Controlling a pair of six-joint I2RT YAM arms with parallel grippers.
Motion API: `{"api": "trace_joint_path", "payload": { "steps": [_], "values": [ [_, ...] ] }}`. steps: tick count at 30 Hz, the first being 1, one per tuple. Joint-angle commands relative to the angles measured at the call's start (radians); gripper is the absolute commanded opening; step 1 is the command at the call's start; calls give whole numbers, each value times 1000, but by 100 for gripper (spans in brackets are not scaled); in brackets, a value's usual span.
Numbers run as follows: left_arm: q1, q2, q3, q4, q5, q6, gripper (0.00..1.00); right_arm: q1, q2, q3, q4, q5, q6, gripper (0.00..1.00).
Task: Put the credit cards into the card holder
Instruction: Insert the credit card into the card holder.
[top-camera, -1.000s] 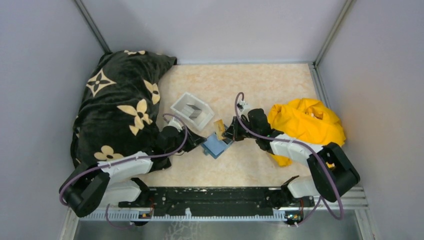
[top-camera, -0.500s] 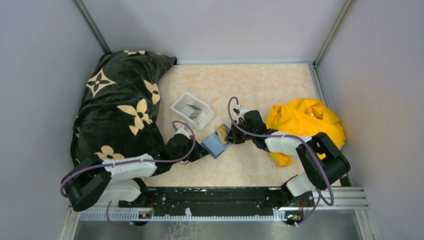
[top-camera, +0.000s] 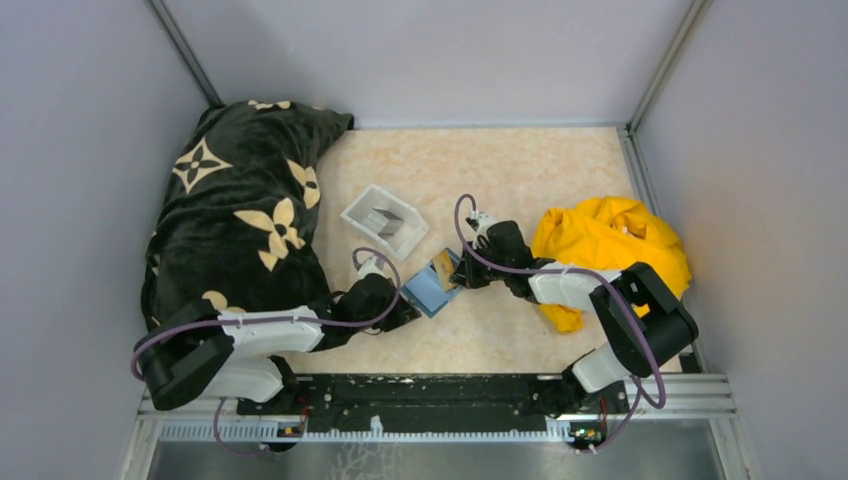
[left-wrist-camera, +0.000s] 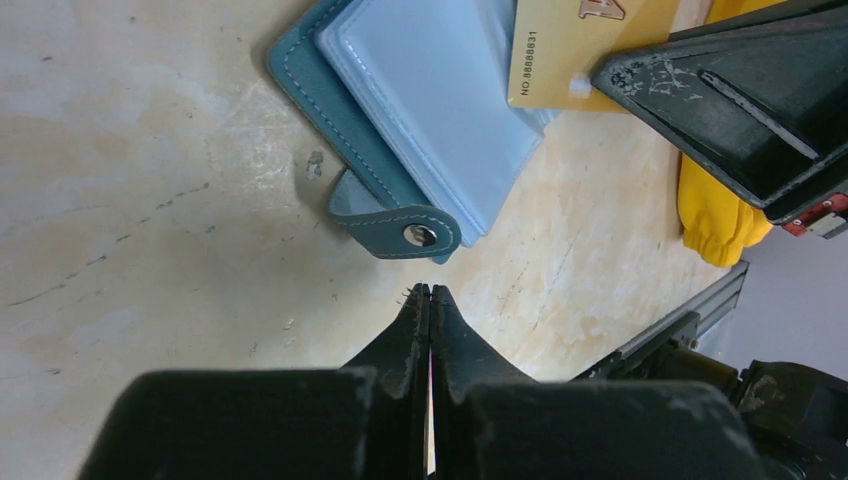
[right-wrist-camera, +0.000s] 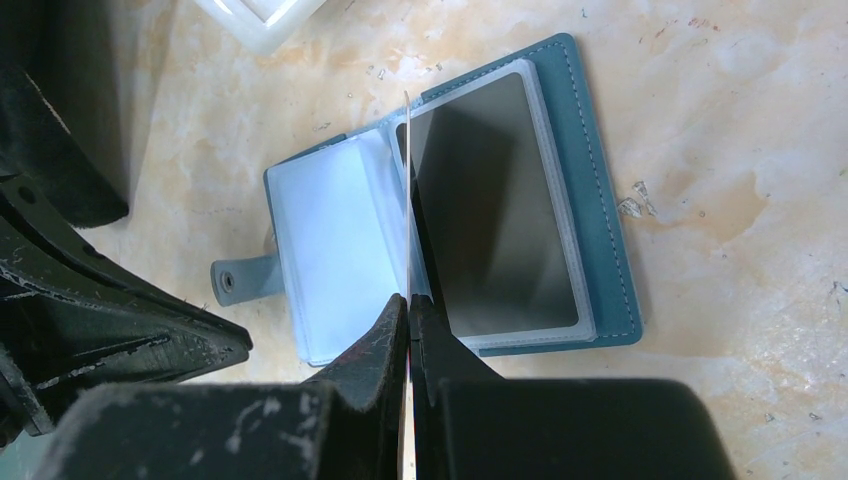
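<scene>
The teal card holder (top-camera: 428, 291) lies open on the table with its clear sleeves up; a grey card (right-wrist-camera: 495, 210) fills its right page. My right gripper (right-wrist-camera: 409, 300) is shut on a yellow-tan credit card (left-wrist-camera: 570, 50), held on edge (right-wrist-camera: 407, 200) over the fold of the card holder (right-wrist-camera: 600, 230). From above, that card (top-camera: 443, 268) sits at the right gripper (top-camera: 458, 272). My left gripper (left-wrist-camera: 430, 290) is shut on nothing, its tips on the table just short of the holder's snap tab (left-wrist-camera: 400, 228). In the top view the left gripper (top-camera: 405, 308) is at the holder's near-left corner.
A clear-white plastic tray (top-camera: 384, 222) with grey cards in it stands behind the holder. A black blanket with tan flowers (top-camera: 240, 210) covers the left side. A crumpled yellow cloth (top-camera: 610, 245) lies behind and under the right arm.
The left jaws have closed and that arm has moved toward the front, up to the holder's snap tab. The right gripper brought the yellow-tan card down over the open holder, then held still.
</scene>
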Motion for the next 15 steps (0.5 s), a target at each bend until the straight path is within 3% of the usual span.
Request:
{"api": "trace_joint_path", "payload": {
  "steps": [1,15],
  "values": [
    [-15,6,34,-83,-57,-18,0,-7,-13,39,36,20,-24,0],
    [-23,140,96,-138,-62,-25,1,-8,-15,72,-24,47,-64,0]
  ]
}}
